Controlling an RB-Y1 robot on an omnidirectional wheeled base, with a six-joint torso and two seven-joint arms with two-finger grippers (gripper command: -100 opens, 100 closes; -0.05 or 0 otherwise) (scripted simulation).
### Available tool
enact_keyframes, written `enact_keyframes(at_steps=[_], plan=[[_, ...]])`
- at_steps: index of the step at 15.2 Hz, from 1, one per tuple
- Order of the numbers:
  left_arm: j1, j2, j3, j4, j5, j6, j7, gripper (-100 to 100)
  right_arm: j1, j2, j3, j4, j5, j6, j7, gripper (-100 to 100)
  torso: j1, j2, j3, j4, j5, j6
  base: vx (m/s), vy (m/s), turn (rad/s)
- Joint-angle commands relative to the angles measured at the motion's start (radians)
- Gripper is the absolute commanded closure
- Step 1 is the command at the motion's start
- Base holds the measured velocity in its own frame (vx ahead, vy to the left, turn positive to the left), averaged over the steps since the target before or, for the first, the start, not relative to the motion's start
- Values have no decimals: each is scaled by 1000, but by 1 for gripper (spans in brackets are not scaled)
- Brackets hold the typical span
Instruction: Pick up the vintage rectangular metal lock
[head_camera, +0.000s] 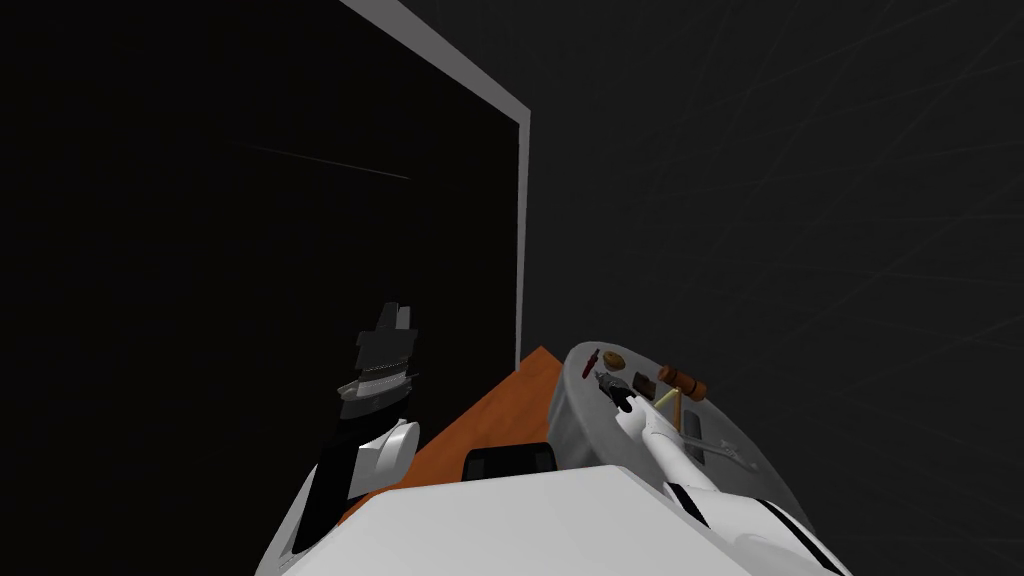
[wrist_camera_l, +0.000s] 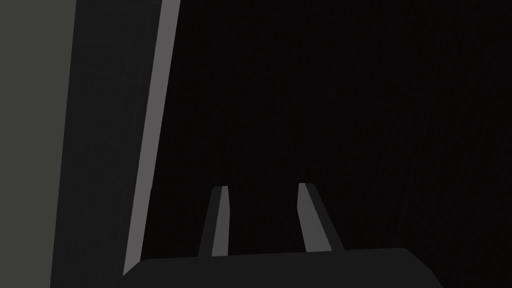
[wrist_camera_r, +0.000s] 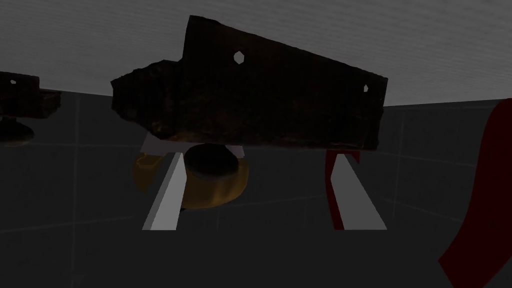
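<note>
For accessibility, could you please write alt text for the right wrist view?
A dark, rusty lock with two small holes sits at the tips of the open right tool; a yellowish round thing and a red thing lie nearby.

Rust-dark lock among greys, amber and red

The lock (wrist_camera_r: 260, 100) is blackish brown with rusty mottling and two small pale holes. By it are an amber round thing (wrist_camera_r: 220, 187) with a black top and a deep red shape (wrist_camera_r: 480, 200). The right tool (wrist_camera_r: 258, 156) has light grey fingers (wrist_camera_r: 164, 195). The surface (head_camera: 572, 420) is mid grey, and next to it is an orange-brown flat area (head_camera: 500, 415).
</note>
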Motion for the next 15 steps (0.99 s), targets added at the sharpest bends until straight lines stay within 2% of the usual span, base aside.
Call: enact_keyframes(at_steps=[1,4,5,7,8,9,10,11,14,15], plan=[[0,0,0,0,0,0,0,0,0,0,0,0,0,0,0,100,0,0,0,0,0,0,0,0,0],[0,0,0,0,0,0,0,0,0,-1,0,0,0,1,0,100,0,-1,-1,0,-1,-1,1,4,11],[0,0,0,0,0,0,0,0,-14,-33,21,50,-50,-39,41,100,0,-1,-1,0,-1,0,1,-17,-32],[0,0,0,0,0,0,0,0,-14,-33,21,60,-71,-39,41,100,-2,0,-1,-1,-1,0,0,0,0],[0,0,0,0,0,0,0,0,-22,-54,32,97,-106,-63,65,100,-2,0,-1,-1,-1,0,1,0,18],[0,0,0,0,0,0,0,0,-22,-54,32,97,-117,-63,65,100,-2,-1,-1,-1,-1,1,4,0,13],[0,0,0,0,0,0,0,0,-31,-74,42,130,-145,-86,90,100,-3,-1,-1,-1,-1,1,-1,24,46],[0,0,0,0,0,0,0,0,-31,-74,42,135,-163,-86,90,100,-2,-1,-1,-2,-1,1,-6,38,41],[0,0,0,0,0,0,0,0,-49,-114,64,195,-234,-133,138,100,0,-1,-1,-2,-1,1,-9,57,49],[0,0,0,0,0,0,0,0,-49,-114,64,209,-255,-133,138,100,0,-1,-1,-2,-1,1,-7,57,44]])
